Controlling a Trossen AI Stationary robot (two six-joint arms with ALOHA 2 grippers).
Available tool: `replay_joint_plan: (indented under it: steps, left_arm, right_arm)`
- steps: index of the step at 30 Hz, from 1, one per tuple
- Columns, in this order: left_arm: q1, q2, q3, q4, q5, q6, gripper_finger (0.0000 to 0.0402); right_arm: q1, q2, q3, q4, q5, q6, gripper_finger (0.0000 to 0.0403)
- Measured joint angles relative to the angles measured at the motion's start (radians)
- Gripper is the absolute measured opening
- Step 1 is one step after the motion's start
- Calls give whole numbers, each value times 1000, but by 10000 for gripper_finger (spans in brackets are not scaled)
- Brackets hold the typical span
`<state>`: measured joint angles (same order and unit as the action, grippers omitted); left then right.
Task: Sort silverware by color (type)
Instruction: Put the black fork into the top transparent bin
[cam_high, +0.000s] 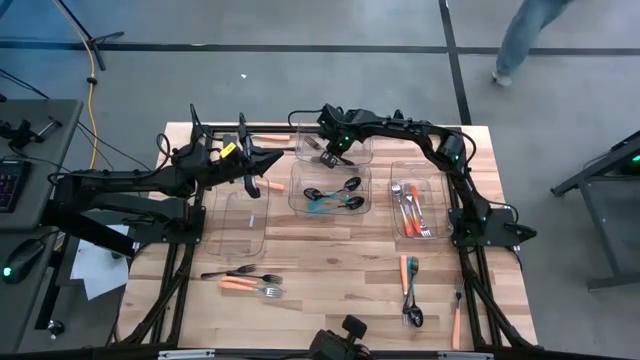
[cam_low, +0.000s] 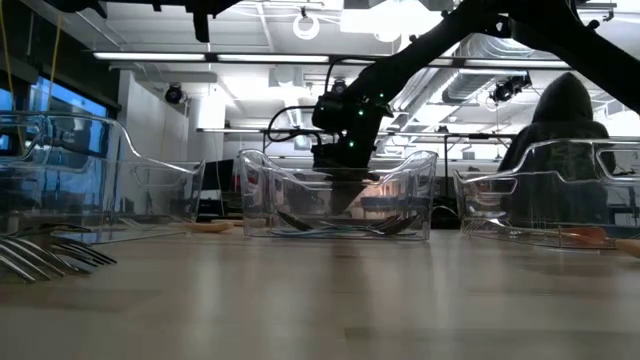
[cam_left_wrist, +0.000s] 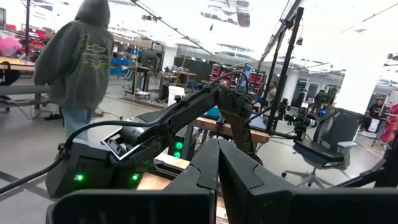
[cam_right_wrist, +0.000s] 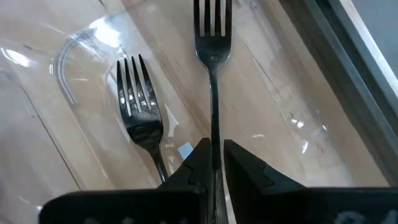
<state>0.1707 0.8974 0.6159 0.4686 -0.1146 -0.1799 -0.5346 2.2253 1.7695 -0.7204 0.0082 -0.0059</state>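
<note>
My right gripper (cam_high: 335, 152) reaches over the far middle clear bin (cam_high: 352, 143) and is shut on a dark fork (cam_right_wrist: 212, 37). A second dark fork (cam_right_wrist: 139, 106) lies flat on that bin's floor. The middle bin (cam_high: 296, 195) holds black and teal spoons (cam_high: 335, 193). The right bin (cam_high: 437, 200) holds orange-handled pieces (cam_high: 411, 210). Loose forks (cam_high: 248, 281) lie on the table near the left, and more pieces (cam_high: 410, 285) near the right. My left gripper (cam_high: 252, 172) is shut and empty, above the table beside the left bin (cam_high: 235, 222). My right gripper pinches the fork by its thin shaft (cam_right_wrist: 213, 134) between the two fingers. The fork runs along the fingers, and its tines (cam_right_wrist: 212, 15) point away past the fingertips, over the bin's floor. The handle end is hidden between the fingers. Whether the tines touch the bin does not show.
An orange-handled piece (cam_high: 270, 185) lies on the table by my left gripper, another (cam_high: 272, 137) at the far edge, another (cam_high: 456, 318) near the right corner. A person in a hooded top (cam_left_wrist: 81, 56) stands beyond the table. Bare wood (cam_high: 330, 270) lies between the near groups.
</note>
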Motion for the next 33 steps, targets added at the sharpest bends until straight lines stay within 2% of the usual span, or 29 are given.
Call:
replay_joint_plan:
  steps: [3, 10, 14, 19, 22, 25, 28, 33]
  left_arm:
    - [0, 0, 0, 0, 0, 0, 0]
    - [0, 0, 0, 0, 0, 0, 0]
    - [0, 0, 0, 0, 0, -1, 0]
    - [0, 0, 0, 0, 21, -48, 0]
    - [0, 0, 0, 0, 55, -51, 0]
    - [0, 0, 0, -1, 58, -51, 0]
    - [0, 0, 0, 0, 58, -52, 0]
    - [0, 0, 0, -1, 58, -45, 0]
  right_arm:
    - [0, 0, 0, 3, 0, 9, 47]
    - [-5, -15, 50, -63, -24, 34, 133]
    - [-9, -30, 106, -147, -101, -4, 173]
    - [-10, -91, 119, -251, -289, -46, 195]
    - [1, -160, 71, -256, -314, -80, 197]
    - [14, -254, -10, -186, -315, -76, 197]
    - [35, -387, -135, -53, -312, -18, 197]
    - [108, -667, -421, 269, -304, 108, 197]
